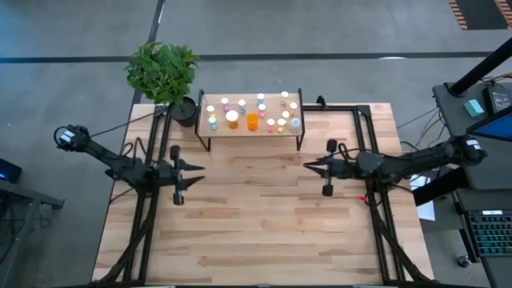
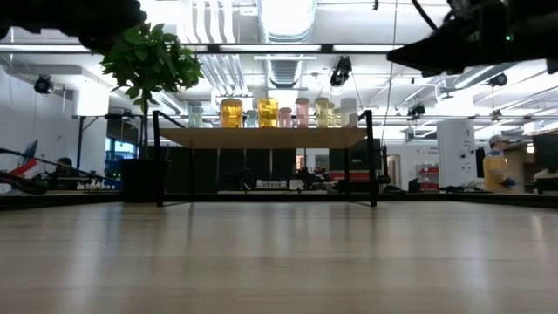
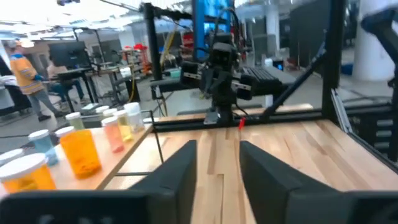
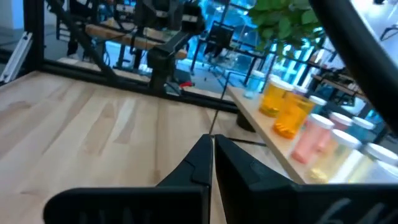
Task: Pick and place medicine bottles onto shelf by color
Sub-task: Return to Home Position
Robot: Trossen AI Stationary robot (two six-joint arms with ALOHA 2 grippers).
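Pale wooden worktop (image 1: 256,232) carries the shelf (image 1: 240,131) at its far edge, the medicine bottles (image 1: 252,122) standing on it. Left pincer (image 1: 198,169) hovers open, right pincer (image 1: 307,165) closed and empty.

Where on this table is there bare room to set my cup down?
The table between the two arms is bare from the shelf to the near edge, including the gap between left pincer and right pincer. The shelf is crowded with medicine bottles; a potted plant stands beside it.

Open table (image 1: 256,232) before crowded shelf (image 1: 244,131)
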